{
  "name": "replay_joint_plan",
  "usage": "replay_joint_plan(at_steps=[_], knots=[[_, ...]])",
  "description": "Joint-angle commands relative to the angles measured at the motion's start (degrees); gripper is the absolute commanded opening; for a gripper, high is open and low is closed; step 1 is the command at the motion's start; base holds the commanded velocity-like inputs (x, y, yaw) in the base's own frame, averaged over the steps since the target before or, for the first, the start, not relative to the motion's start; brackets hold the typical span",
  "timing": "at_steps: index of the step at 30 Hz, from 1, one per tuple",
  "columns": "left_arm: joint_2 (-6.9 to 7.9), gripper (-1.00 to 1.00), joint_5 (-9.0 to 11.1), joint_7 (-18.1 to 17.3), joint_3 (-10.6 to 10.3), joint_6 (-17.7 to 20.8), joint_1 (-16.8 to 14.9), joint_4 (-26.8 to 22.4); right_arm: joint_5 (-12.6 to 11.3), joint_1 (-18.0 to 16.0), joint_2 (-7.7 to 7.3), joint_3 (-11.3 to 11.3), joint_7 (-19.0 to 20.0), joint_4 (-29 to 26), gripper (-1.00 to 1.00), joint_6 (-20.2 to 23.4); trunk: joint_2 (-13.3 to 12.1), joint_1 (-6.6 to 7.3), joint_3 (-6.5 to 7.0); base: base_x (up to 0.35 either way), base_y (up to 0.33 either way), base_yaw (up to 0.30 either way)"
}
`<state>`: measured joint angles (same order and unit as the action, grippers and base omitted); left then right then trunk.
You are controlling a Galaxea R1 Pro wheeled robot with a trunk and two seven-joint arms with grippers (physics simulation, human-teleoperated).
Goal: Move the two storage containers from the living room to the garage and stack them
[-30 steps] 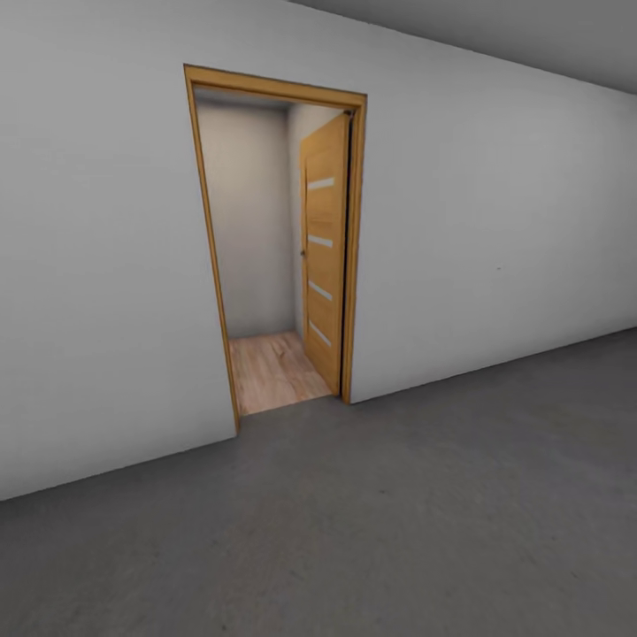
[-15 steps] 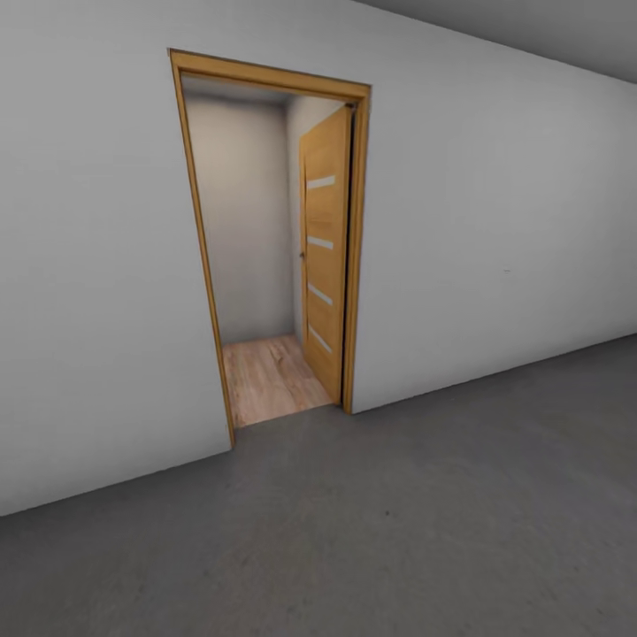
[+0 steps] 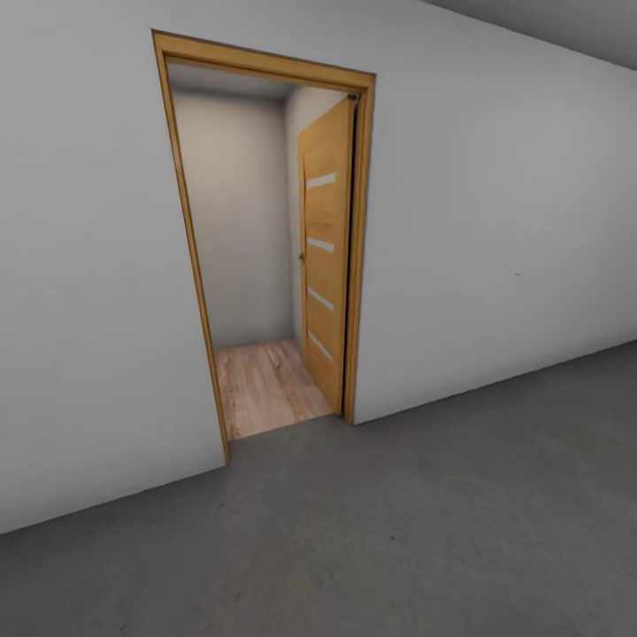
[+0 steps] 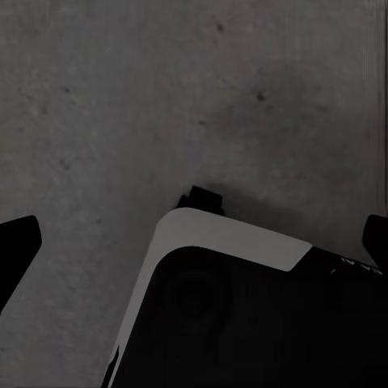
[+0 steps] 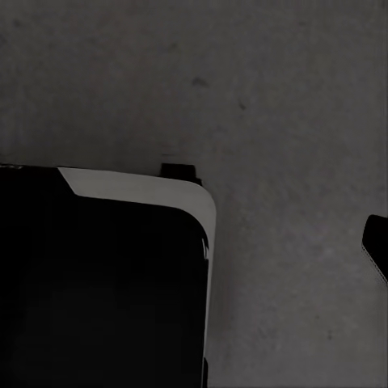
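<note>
Nearest, both wrist views look straight down at the floor (image 4: 121,105), dark grey mottled concrete, with a corner of the robot's own base (image 4: 242,315) below each arm; this suggests the arms hang low at the sides, tucked out of the way for driving. The left gripper (image 4: 194,242) shows dark fingertips at opposite edges of its view with bare concrete between, so its jaws stand spread and empty. Of the right gripper one fingertip (image 5: 376,242) shows, so I cannot tell its state. Farther off, the head view faces a white wall (image 3: 495,203) with a wood-framed doorway (image 3: 265,257), its door (image 3: 325,257) swung inward, likely the way to the storage containers, not in sight here. Beyond lies wood-plank flooring (image 3: 265,385).
</note>
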<state>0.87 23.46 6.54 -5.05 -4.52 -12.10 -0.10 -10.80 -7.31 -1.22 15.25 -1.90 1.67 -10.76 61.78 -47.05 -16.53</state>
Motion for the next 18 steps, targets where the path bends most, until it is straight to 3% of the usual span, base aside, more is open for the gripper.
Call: replay_joint_plan(at_steps=[1, 18], knots=[[0.00, 1.00, 0.4, 0.1, -0.5, -0.1, 0.0, 0.0, -0.5, -0.1, 0.01, 0.5, 0.0, 0.2, 1.00, -0.3, 0.0, -0.03, -0.07, 0.321, 0.000, 0.000], [0.01, 1.00, 0.4, 0.1, -0.5, -0.1, 0.0, 0.0, -0.4, -0.1, -0.01, 0.6, 0.0, 0.2, 1.00, -0.4, 0.0, -0.03, -0.07, 0.321, 0.000, 0.000]])
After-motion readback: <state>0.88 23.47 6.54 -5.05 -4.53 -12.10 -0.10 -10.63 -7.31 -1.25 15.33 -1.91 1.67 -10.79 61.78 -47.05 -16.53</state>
